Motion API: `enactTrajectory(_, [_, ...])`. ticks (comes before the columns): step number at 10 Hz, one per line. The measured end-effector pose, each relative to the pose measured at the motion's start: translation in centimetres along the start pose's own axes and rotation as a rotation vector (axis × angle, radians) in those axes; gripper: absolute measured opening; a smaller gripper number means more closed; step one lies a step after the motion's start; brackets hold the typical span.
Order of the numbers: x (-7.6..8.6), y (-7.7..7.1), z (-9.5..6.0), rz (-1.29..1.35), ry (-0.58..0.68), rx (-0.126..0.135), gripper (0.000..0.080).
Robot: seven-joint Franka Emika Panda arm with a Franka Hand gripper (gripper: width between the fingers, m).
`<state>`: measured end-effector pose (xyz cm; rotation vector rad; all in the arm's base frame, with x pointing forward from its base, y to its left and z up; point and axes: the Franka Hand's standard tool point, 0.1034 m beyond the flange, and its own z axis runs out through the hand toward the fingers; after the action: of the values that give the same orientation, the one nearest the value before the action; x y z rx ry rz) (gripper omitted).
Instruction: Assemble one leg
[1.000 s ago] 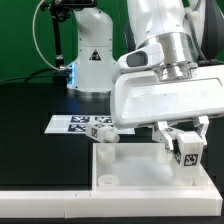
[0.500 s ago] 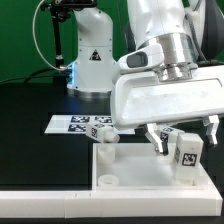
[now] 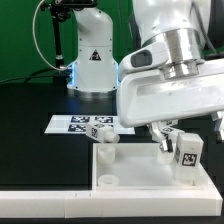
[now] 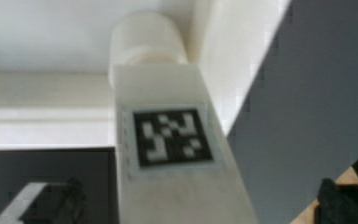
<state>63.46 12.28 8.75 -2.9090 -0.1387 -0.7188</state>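
Note:
A white leg (image 3: 186, 155) with a black-and-white tag stands upright on the large white panel (image 3: 125, 165), near its corner at the exterior view's right. My gripper (image 3: 188, 136) hangs over the leg. It is open, with one finger (image 3: 159, 135) on either side and apart from it. In the wrist view the leg (image 4: 163, 120) runs up the middle with its tag facing the camera. The dark fingertips (image 4: 41, 202) of the gripper (image 4: 194, 200) stand off it on both sides with gaps between.
A second leg (image 3: 104, 132) lies on its side just behind the panel's far edge, next to the marker board (image 3: 72, 124). The robot's white base (image 3: 92, 60) stands at the back on the black table.
The jaws have spread apart and let go of the leg, which stays upright on the panel. The gripper body has shifted slightly toward the exterior view's right.

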Motion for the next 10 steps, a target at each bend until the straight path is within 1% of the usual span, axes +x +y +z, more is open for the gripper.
enactTrajectory(1, [-0.1, 0.0, -0.2, 0.014, -0.087, 0.011, 0.0649])
enactTrajectory(3, [0.2, 1.2, 0.0, 0.028, -0.169, 0.016, 0.0649])
enactTrajectory(4, [-0.3, 0.9, 0.0, 0.047, -0.241, 0.034, 0.0649])
enactTrajectory(6, [-0.5, 0.3, -0.3, 0.051, -0.371, 0.071, 0.0649])
enactTrajectory(7, [-0.2, 0.4, -0.2, 0.052, -0.364, 0.07, 0.0649])
enactTrajectory(8, [-0.3, 0.6, -0.4, 0.059, -0.374, 0.063, 0.0649])
enactTrajectory(9, [0.1, 1.6, -1.1, 0.077, -0.433, 0.007, 0.0649])
enactTrajectory(10, [0.8, 1.9, -1.3, 0.14, -0.44, -0.047, 0.0649])
